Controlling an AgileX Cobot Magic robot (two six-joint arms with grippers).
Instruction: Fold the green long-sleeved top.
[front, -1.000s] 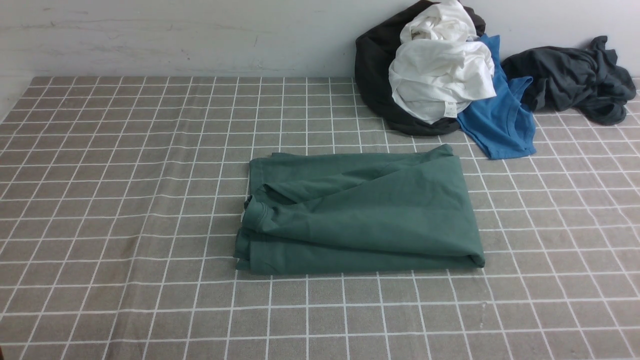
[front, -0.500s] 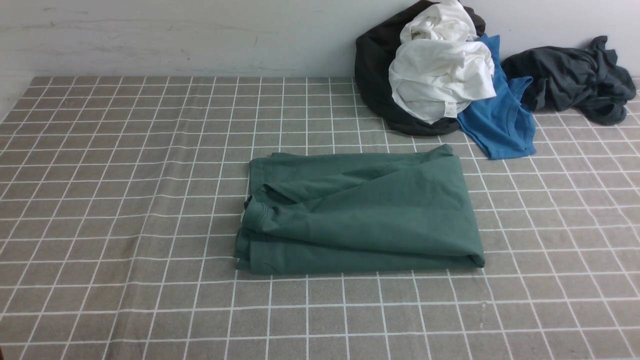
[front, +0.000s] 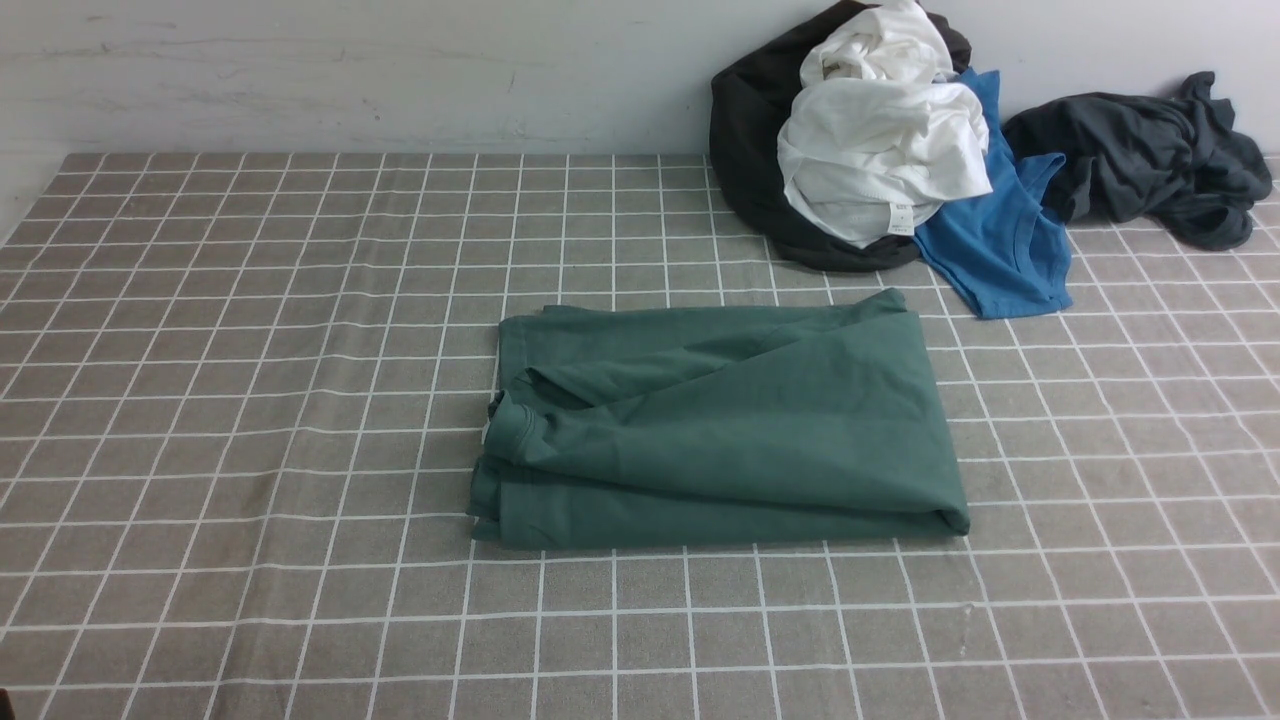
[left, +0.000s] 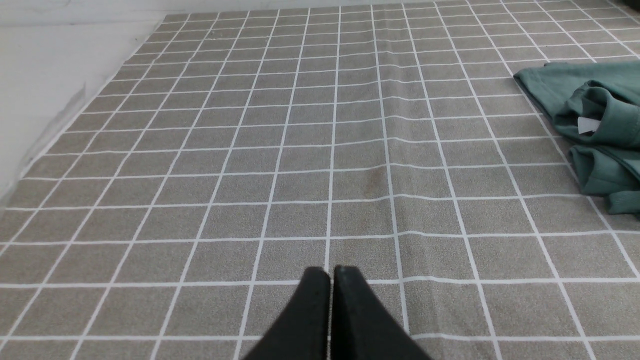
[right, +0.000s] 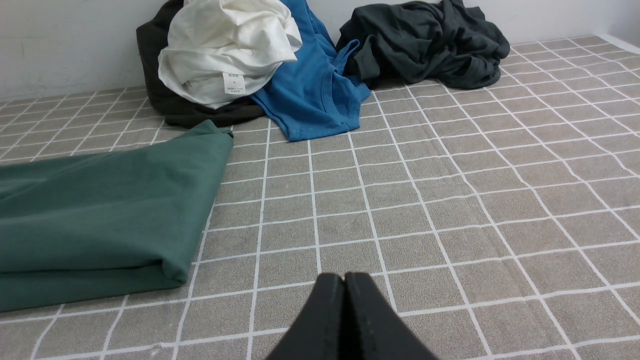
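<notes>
Left claw (left: 330, 272) low in frame, jaws pressed together, nothing between them, hovering over bench (left: 280, 150). Bench covered in grey cloth with white grid lines, slight ripples through middle. Green top (left: 595, 125) at about 2 o'clock from claw, well apart, only its folded edge in frame. White label (left: 586, 124) showing at collar. Pale wall (left: 45, 85) at 10 o'clock along bench edge.

top (front: 720, 425) mid-table, clothes pile (front: 880, 150) behind right
</notes>
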